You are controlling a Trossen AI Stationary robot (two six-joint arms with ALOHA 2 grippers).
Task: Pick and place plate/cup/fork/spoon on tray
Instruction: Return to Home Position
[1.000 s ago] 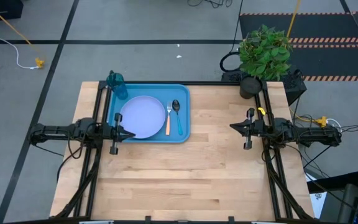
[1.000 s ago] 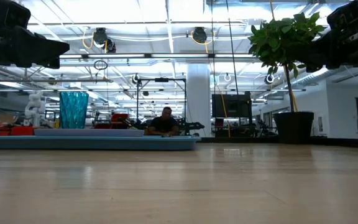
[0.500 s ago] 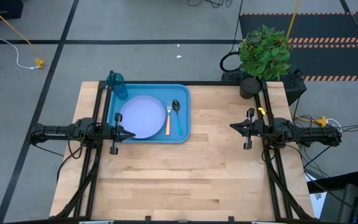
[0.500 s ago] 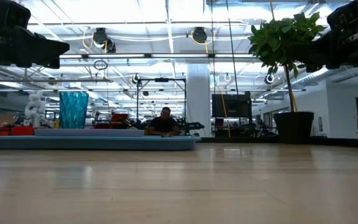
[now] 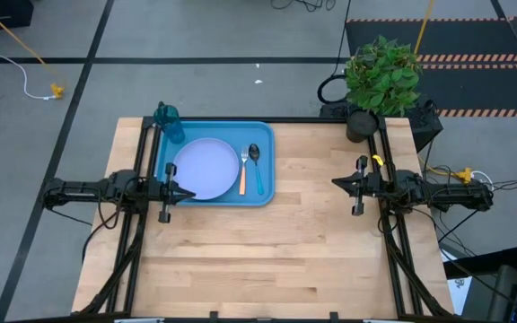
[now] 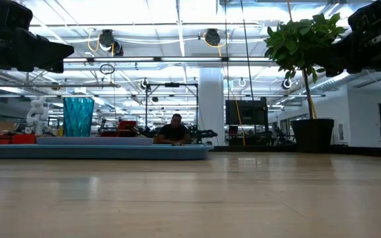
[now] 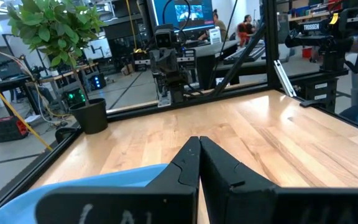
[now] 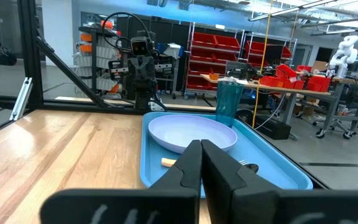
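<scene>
Left gripper [image 5: 189, 193]: fingers pressed together, nothing held, raised well above the wood at the table's left edge. From above, its tip overlaps the near left rim of the plate [image 5: 206, 168], but the low view shows it high and clear of it.

You have the tray [image 5: 267, 148] in the far left corner of the table [image 5: 267, 260]. Contents, left to right:
- the cup [image 5: 169, 126], upright in the tray's far left corner;
- the plate, flat, filling the tray's left and middle;
- the fork [image 5: 242, 179], just beside the plate's right rim, tines toward the far edge;
- the spoon [image 5: 257, 166], just right of the fork and parallel to it, bowl toward the far edge, near the tray's right rim.

Right gripper [image 5: 335, 183]: fingers closed on each other, empty, raised near the table's right edge, well apart from the tray and pointing toward it. A potted plant [image 5: 382, 76] stands at the far right corner.

Progress, as a judgement: all four pieces lie on the tray and no tableware lies on the bare wood, so you can log the pick-and-place as done. Both arms sit in mirrored poses that look like home. At most, the final settling is left.
</scene>
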